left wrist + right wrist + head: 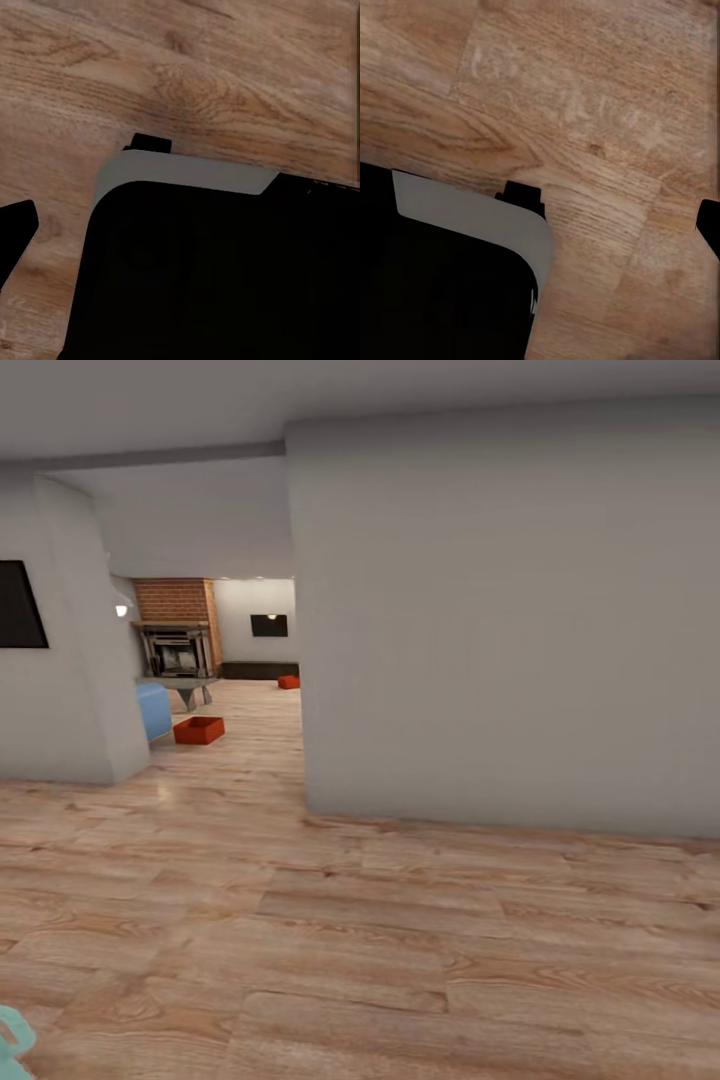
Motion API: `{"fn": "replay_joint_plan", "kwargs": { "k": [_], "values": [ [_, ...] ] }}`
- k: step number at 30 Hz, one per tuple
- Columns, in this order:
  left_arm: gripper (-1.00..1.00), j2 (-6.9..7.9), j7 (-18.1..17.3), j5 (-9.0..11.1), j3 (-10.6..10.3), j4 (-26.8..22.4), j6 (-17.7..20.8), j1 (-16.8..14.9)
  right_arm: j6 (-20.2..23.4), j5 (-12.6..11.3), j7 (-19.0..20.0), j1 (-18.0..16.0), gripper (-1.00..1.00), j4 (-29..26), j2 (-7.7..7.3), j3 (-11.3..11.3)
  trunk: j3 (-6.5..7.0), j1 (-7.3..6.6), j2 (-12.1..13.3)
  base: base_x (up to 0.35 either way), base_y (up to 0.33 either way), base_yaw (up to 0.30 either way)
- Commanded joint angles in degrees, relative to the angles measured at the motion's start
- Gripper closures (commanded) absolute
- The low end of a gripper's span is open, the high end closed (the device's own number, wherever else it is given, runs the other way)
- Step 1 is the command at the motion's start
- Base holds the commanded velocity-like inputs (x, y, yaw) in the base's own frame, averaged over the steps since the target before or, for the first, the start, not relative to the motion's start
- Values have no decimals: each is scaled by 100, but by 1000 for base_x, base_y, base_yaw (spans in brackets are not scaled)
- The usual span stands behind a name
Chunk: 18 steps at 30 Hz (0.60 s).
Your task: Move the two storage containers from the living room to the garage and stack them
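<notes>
Head view, near to far. At 7 o'clock, in the bottom corner: a small pale teal piece of the robot's own body (14, 1040), cut off by the frame edge. Across the whole lower half: light wood-plank floor (380, 940), bare, grain running mostly crosswise.

At 3 o'clock, mid-distance: a broad plain grey wall (510, 620), its near vertical edge standing just left of centre and meeting the planks. At 9 o'clock: a second grey wall (70, 660) with a dark rectangular panel (20, 605) mounted on it.

Between the two walls, at 11 o'clock: an opening onto the living room. Items within it, nearest first:
- one orange-red storage bin (199, 730), lidless, on the planks, just beside the blue sofa corner (154, 710);
- a low grey surface (187, 685) on splayed legs, behind the bin;
- a second orange-red storage bin (289, 682), smaller in frame, on the planks well apart from the first, near the back wall;
- a brick fireplace (177, 630) with a dark firebox;
- a dark panel (269, 625) on the far pale wall, with a lit lamp above it.

Left wrist view: dark robot housing with a grey trim, over wood planks; a black tip (16, 229) at the frame edge. Left pincer state: cannot tell.

Right wrist view: the same dark housing with grey trim, over planks; a black tip (710, 221) at the frame edge. Right pincer state: cannot tell.
</notes>
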Motion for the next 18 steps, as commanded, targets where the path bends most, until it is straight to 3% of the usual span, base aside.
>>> {"fn": "replay_joint_plan", "kwargs": {
  "k": [1,10,18],
  "values": [
    [-100,-1,-1,35,1,-2,-11,-1,-30,8,11,-8,-100,16,-1,12,-6,4,-3,323,0,1],
    [-100,7,-1,41,1,-2,-13,-1,-19,-10,40,-8,-100,16,0,1,-6,4,-3,323,0,10],
    [-100,13,-1,44,1,-1,-8,-1,-25,-13,37,-8,-100,16,-8,1,-6,4,-3,323,0,238]
  ]
}}
